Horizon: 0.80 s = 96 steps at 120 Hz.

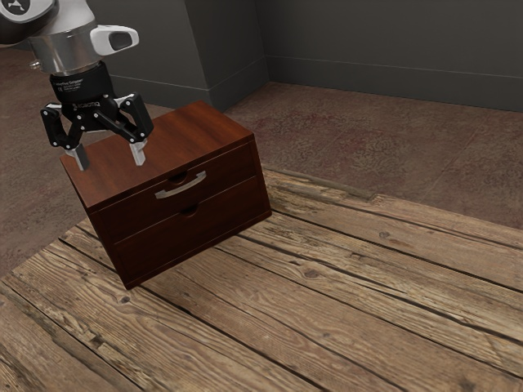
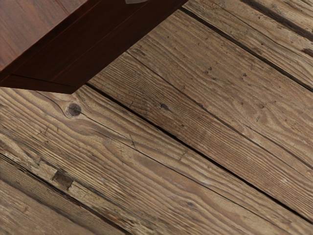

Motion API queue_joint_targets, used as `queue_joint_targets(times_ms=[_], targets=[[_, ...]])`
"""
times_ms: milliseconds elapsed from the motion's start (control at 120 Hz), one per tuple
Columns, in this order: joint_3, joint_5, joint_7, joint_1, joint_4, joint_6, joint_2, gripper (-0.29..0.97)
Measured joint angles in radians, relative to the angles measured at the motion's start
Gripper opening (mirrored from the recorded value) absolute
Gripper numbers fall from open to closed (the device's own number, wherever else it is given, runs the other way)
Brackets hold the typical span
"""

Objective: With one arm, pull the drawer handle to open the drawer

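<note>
A dark red-brown wooden cabinet with two drawers stands on the plank floor. The upper drawer carries a curved silver handle; the lower drawer has a dark recess at its top edge. Both drawer fronts sit flush with the cabinet. My black gripper hangs open above the cabinet's top, toward its end at the exterior view's left, with nothing between its fingers. It is above and to the left of the handle, apart from it. The wrist view shows a corner of the cabinet and a sliver of the handle.
Weathered wooden planks spread in front of the cabinet and to the exterior view's right. Beyond them lies reddish-brown ground, bounded by dark grey walls at the back.
</note>
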Motion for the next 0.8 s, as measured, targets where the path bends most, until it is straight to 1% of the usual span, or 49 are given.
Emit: queue_joint_targets(times_ms=[317, 358, 408, 492, 542, 600, 800], targets=[[0.0, 0.002, 0.0, -0.001, 0.008, 0.0, -0.001, 0.68], [-0.001, 0.002, 0.0, 0.001, 0.037, -0.004, -0.006, 0.68], [-0.001, 0.0, 0.0, 0.009, 0.107, -0.012, -0.025, 0.68], [-0.026, -0.001, 0.0, 0.077, 0.187, -0.023, -0.123, 0.68], [-0.038, -0.002, 0.001, 0.035, 0.201, -0.026, -0.158, 0.68], [-0.043, -0.002, 0.001, -0.013, 0.206, -0.028, -0.17, 0.68], [-0.029, -0.003, 0.002, -0.002, 0.208, -0.02, -0.172, 0.68]])
